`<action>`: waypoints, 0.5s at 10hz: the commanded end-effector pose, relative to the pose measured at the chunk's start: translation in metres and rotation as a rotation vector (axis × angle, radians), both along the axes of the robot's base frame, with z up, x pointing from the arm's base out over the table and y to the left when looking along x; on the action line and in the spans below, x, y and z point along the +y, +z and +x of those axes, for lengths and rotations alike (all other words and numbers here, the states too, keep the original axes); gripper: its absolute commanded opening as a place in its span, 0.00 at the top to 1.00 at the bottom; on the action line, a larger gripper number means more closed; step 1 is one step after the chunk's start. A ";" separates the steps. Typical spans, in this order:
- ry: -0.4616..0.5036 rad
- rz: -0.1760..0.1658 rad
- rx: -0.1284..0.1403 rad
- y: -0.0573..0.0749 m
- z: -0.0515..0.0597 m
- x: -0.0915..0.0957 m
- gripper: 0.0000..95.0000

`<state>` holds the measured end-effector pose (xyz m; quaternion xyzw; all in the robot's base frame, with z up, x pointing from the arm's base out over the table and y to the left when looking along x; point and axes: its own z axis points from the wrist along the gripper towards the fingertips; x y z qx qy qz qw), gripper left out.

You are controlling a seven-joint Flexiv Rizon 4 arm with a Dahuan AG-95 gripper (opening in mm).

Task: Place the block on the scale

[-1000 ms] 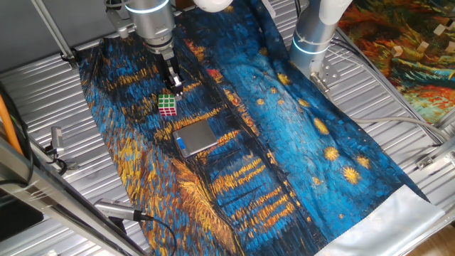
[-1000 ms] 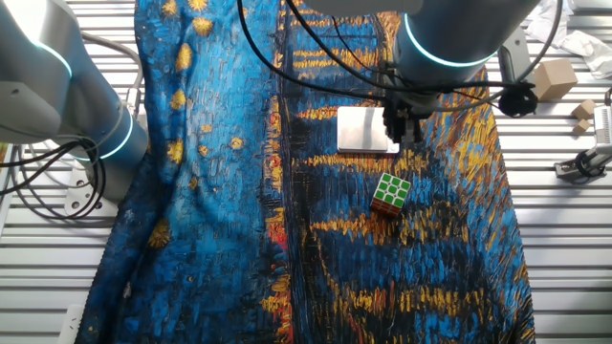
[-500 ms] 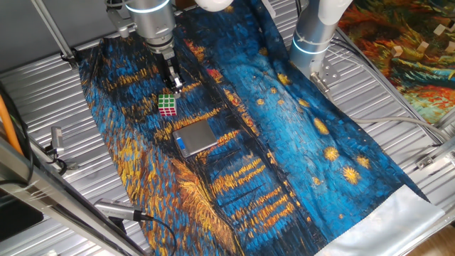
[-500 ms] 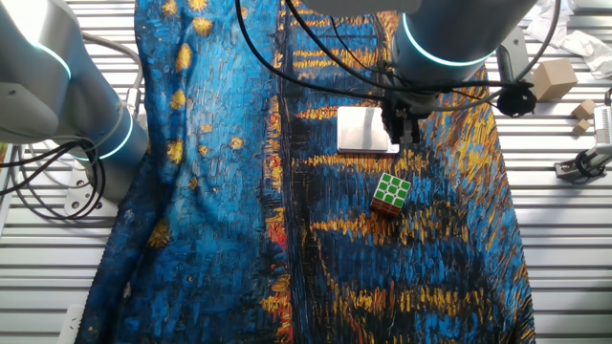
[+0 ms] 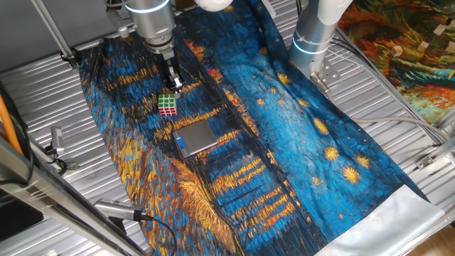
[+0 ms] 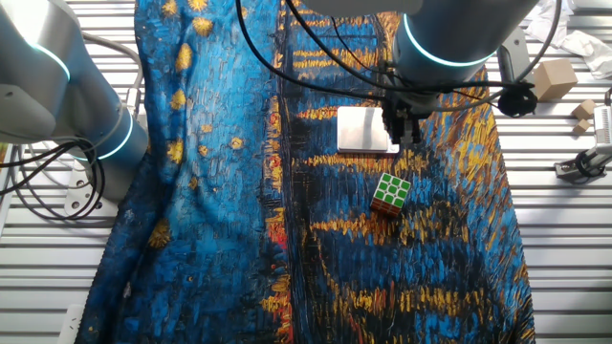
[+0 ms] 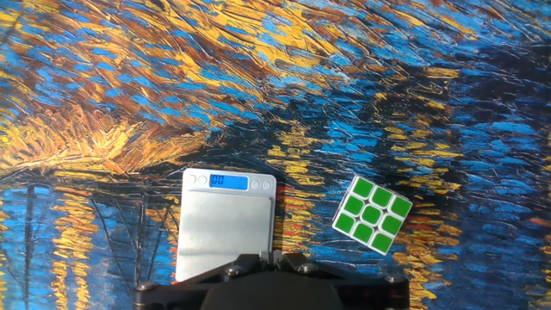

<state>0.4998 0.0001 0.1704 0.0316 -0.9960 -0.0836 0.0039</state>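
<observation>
The block (image 5: 168,106) lies on the painted cloth, green face up, apart from the scale; it also shows in the other fixed view (image 6: 391,192) and the hand view (image 7: 373,215). The scale (image 5: 197,137) lies flat beside it, silver platform bare, blue display strip along one edge; it also shows in the other fixed view (image 6: 365,130) and the hand view (image 7: 225,224). My gripper (image 5: 174,84) hangs above the cloth between block and scale, holding nothing. Its fingers are pressed together in the hand view (image 7: 272,257). In the other fixed view the gripper (image 6: 402,134) stands over the scale's edge.
A blue and orange painted cloth (image 5: 284,142) covers the slatted metal table. A second robot base (image 5: 313,43) stands at the cloth's far side. Small wooden blocks (image 6: 555,78) and a clamp (image 6: 583,162) lie off the cloth.
</observation>
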 end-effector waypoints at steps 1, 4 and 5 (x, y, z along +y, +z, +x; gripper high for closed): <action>-0.001 0.000 0.001 0.000 0.000 0.000 1.00; -0.004 -0.001 0.005 0.000 0.000 0.000 1.00; -0.007 -0.002 0.005 0.000 0.001 0.000 1.00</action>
